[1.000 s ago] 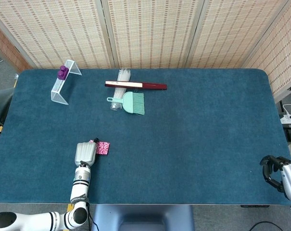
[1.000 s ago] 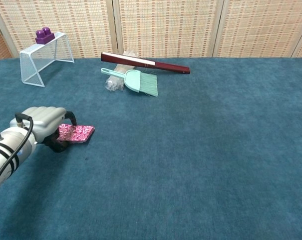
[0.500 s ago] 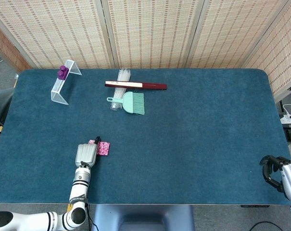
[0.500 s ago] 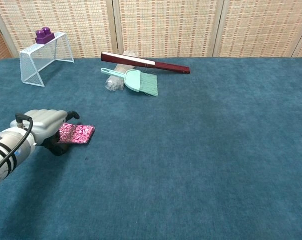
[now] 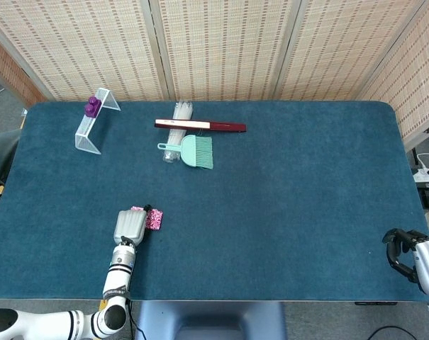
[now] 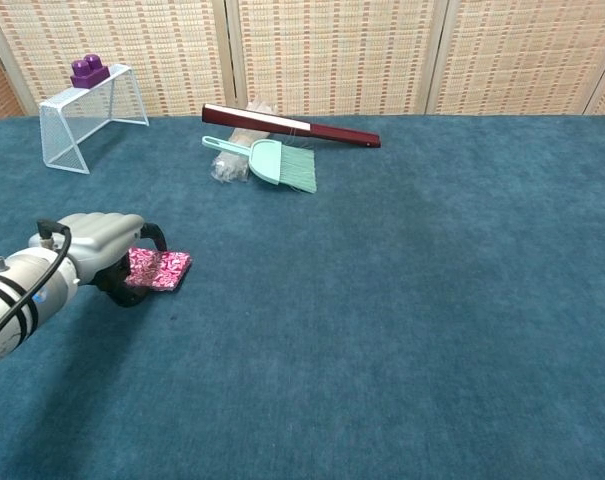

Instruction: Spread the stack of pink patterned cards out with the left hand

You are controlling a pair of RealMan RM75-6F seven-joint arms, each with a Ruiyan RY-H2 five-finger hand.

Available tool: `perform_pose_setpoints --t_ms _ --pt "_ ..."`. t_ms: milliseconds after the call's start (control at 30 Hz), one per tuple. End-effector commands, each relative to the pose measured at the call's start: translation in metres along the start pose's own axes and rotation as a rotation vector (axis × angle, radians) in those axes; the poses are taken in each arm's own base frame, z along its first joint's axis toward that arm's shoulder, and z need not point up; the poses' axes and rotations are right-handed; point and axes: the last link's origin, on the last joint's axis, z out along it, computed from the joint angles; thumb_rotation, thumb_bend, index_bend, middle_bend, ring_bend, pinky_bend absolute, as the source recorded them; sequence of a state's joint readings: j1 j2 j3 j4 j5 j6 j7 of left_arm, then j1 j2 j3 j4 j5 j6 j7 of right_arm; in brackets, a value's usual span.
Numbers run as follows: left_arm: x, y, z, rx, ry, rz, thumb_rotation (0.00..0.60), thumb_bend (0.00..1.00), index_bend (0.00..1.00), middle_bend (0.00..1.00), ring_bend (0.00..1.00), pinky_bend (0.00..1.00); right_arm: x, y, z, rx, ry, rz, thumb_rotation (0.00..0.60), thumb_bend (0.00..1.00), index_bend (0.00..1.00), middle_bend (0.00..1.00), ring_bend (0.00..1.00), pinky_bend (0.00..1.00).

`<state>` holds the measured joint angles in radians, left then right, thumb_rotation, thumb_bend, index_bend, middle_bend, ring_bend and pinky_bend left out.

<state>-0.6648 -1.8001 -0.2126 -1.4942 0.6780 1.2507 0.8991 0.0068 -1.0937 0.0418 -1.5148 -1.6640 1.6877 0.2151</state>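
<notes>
The stack of pink patterned cards (image 5: 154,219) lies on the blue cloth near the front left, looking flat. In the chest view the cards (image 6: 164,270) stick out to the right from under my left hand (image 6: 100,246). My left hand (image 5: 130,227) covers their left part, fingers curled over the top and the dark thumb low beside them, gripping the stack. A squarish pink patch shows in the head view. My right hand (image 5: 407,253) hangs off the table's front right corner with its fingers curled in and nothing in them.
At the back left stands a small wire goal (image 5: 93,126) with a purple block (image 5: 93,107) on top. Near the back middle lie a mint hand brush (image 5: 191,151), a dark red folded fan (image 5: 200,126) and a clear bundle (image 5: 177,129).
My left hand has slid a little to the right over the cards, so less pink shows, and the stack has shifted slightly right. The right hand has not moved.
</notes>
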Motion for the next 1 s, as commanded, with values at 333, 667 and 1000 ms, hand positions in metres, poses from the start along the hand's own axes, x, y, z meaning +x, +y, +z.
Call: perform_pose_setpoints --t_ms 333,667,1000 --pt "0.003 0.001 -0.001 -0.009 0.037 -0.009 0.600 0.42 0.39 1.00 1.00 1.00 0.000 0.000 0.000 0.001 -0.004 0.000 0.600 0.55 0.79 0.73 0.67 0.93" --pt "0.010 -0.013 -0.003 0.007 0.052 0.020 0.600 0.42 0.44 1.00 1.00 1.00 -0.001 0.000 0.000 0.002 -0.006 -0.002 0.600 0.55 0.79 0.73 0.67 0.93" --pt "0.022 -0.066 0.007 0.085 0.074 0.067 0.600 0.42 0.45 1.00 1.00 1.00 -0.001 -0.001 0.000 0.002 -0.007 -0.003 0.600 0.55 0.79 0.73 0.67 0.93"
